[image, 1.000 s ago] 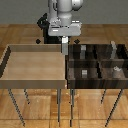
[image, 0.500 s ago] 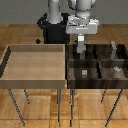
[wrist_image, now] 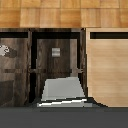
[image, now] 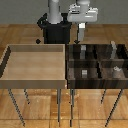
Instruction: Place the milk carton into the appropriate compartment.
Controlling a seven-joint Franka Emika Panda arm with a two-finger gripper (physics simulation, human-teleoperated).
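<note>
Now the carry step: the claw (image: pixel 81 34) hangs above the dark tray's (image: pixel 95 86) back row, apparently pinching the carton (wrist_image: pixel 62 89), seen close under the wrist. Next, lower it squarely into the compartment beneath, clear of dividers.

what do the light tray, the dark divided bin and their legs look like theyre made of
Light tray: looks like pale unfinished wood or plywood, matte, with an even tan colour. Dark divided bin: looks like dark stained wood, with brown streaky grain on its walls and a slight sheen. Legs: thin grey rods, probably metal. As renders, these are only surface looks.
</note>
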